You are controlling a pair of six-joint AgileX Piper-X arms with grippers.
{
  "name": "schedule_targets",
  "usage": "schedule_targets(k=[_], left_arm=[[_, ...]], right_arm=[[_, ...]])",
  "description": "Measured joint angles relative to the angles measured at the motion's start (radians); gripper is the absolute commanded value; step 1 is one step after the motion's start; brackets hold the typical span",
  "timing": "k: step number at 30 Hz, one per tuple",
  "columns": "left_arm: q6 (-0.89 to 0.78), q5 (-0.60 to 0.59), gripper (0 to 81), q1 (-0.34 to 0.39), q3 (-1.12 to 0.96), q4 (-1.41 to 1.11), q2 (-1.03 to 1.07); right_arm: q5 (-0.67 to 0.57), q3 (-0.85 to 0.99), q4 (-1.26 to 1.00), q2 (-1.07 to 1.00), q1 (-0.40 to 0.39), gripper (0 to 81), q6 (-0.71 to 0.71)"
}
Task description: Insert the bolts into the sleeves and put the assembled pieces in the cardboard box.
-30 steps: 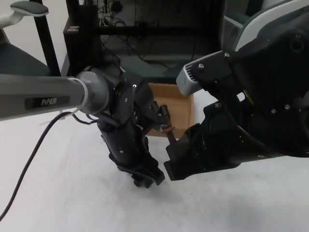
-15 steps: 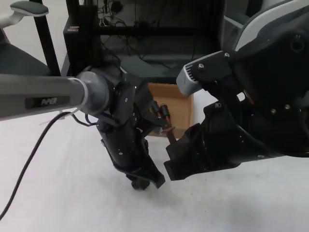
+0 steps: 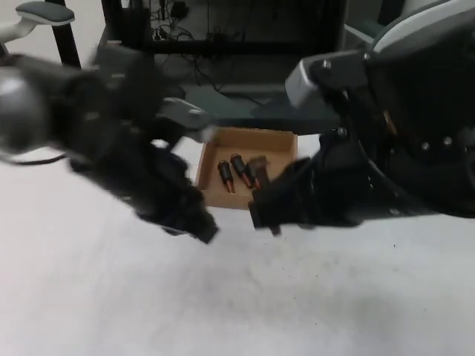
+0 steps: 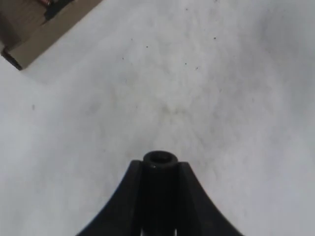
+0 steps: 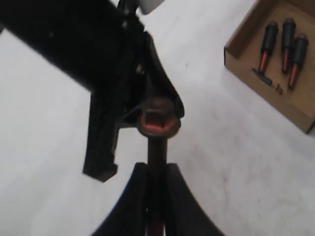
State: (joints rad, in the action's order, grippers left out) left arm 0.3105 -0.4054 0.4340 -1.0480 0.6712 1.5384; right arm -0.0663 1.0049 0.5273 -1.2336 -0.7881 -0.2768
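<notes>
Low over the white bench [image 3: 223, 311], the left gripper [image 4: 160, 173] has its two fingers pressed against a black sleeve [image 4: 160, 158]. The sleeve's open end pokes out just past the fingertips, and it is held clear of the bench. A corner of the box [image 4: 42, 32] shows beyond it, well apart from the sleeve.

The right gripper [image 5: 156, 169] pinches a bolt [image 5: 157, 122] by its shank. The coppery hex head stands out beyond the fingertips. In the right wrist view the head lies right in front of the tip of the left arm's black gripper; whether the two touch cannot be told.

From the high view the two arms come in from either side. Their grippers are near each other in front of the box, with the left one blurred. The box sits on the bench just behind them, with its open top up. Three pieces [image 5: 283, 46] lie side by side inside it, each with a black body and a reddish end. They rest on the box floor, close together and roughly parallel, with their reddish ends close to the front wall.
</notes>
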Motion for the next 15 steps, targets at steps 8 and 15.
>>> schedule_targets(k=[8, 15], left_arm=[[-0.1, -0.155, 1.7, -0.044, 0.213, -0.2, -0.299], [-0.231, -0.268, 1.7, -0.044, 0.273, -0.398, -0.43]], right_arm=[[0.0, 0.0, -0.172, -0.038, 0.01, 0.4, -0.1], [-0.017, -0.002, -0.337, -0.093, 0.077, 0.4, -0.242]])
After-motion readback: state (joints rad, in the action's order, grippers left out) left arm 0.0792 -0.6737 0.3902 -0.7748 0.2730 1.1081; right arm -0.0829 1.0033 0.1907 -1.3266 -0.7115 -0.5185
